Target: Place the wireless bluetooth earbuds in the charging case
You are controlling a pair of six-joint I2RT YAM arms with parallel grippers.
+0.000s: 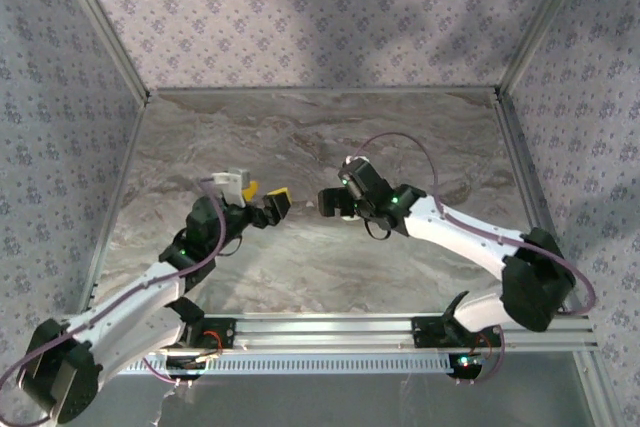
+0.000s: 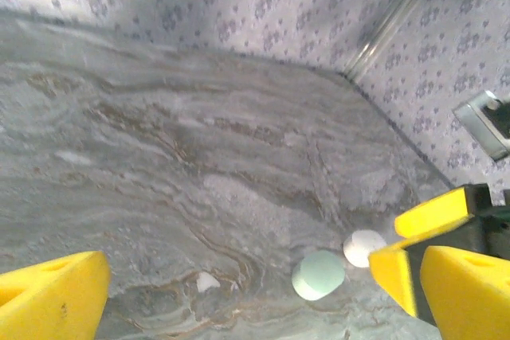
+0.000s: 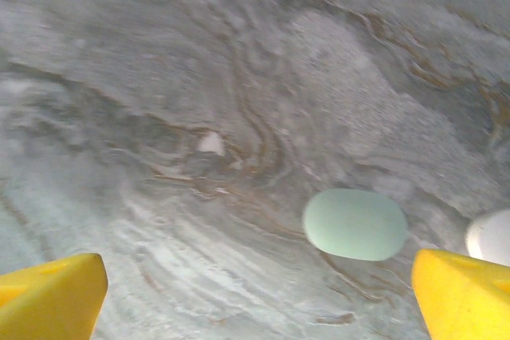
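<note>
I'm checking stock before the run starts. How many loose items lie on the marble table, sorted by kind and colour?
Mint oval case: 1
White oval case: 1
Total: 2
</note>
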